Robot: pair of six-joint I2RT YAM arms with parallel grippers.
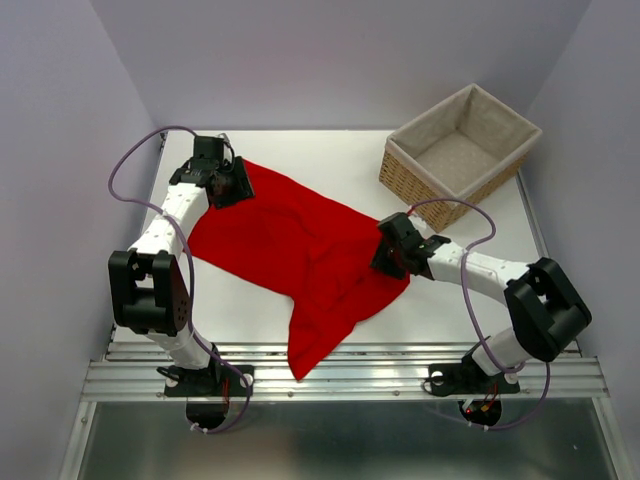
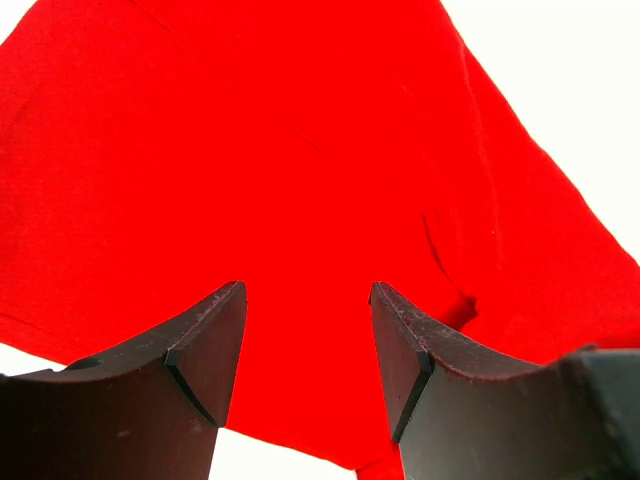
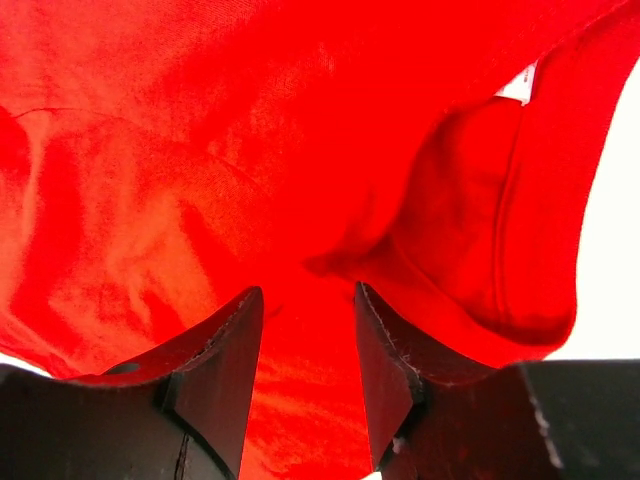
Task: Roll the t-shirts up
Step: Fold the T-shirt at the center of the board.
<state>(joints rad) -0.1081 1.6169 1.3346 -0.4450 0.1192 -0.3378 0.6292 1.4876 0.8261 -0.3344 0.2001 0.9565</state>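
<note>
The red t-shirt (image 1: 300,250) lies spread out at a slant on the white table (image 1: 330,165), with one end hanging over the front edge. My left gripper (image 1: 228,183) is open at the shirt's far left corner. In the left wrist view its jaws (image 2: 305,290) stand apart well above the fabric (image 2: 250,150). My right gripper (image 1: 388,252) is open at the shirt's right edge. In the right wrist view its jaws (image 3: 308,292) stand apart over wrinkled fabric (image 3: 200,150), near a folded hem on the right.
A beige-lined wicker basket (image 1: 405,170) stands at the back right corner of the table. A metal rail (image 1: 400,375) runs along the front edge, where both arm bases are bolted. Grey walls close in the left, right and back sides.
</note>
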